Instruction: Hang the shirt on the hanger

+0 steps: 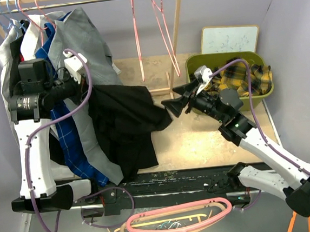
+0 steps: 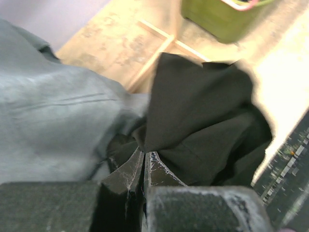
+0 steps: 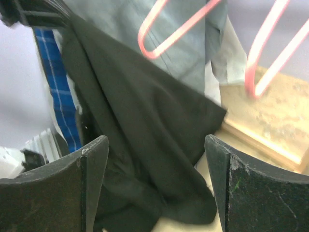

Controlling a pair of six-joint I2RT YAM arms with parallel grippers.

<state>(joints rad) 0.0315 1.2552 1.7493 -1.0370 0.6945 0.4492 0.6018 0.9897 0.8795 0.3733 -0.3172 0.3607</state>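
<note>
The black shirt (image 1: 125,121) hangs bunched from my left gripper (image 1: 86,92), in front of the clothes on the rack. In the left wrist view the left gripper (image 2: 144,153) is shut on a fold of the shirt (image 2: 203,116). My right gripper (image 1: 171,107) is open and empty, just right of the shirt's right edge. In the right wrist view the right gripper (image 3: 154,141) stands wide open, with the shirt (image 3: 145,125) ahead between the jaws and untouched. Two thin pink hangers (image 1: 137,39) hang from the rail, and both show in the right wrist view (image 3: 178,31).
A large grey shirt (image 1: 80,41) and a blue checked garment (image 1: 70,139) hang on the wooden rack behind the black shirt. A green bin (image 1: 196,63) with yellow-and-black plaid cloth (image 1: 247,78) stands at the right. A whiteboard (image 1: 230,39) leans behind it. A thick pink hanger (image 1: 180,217) lies near the arm bases.
</note>
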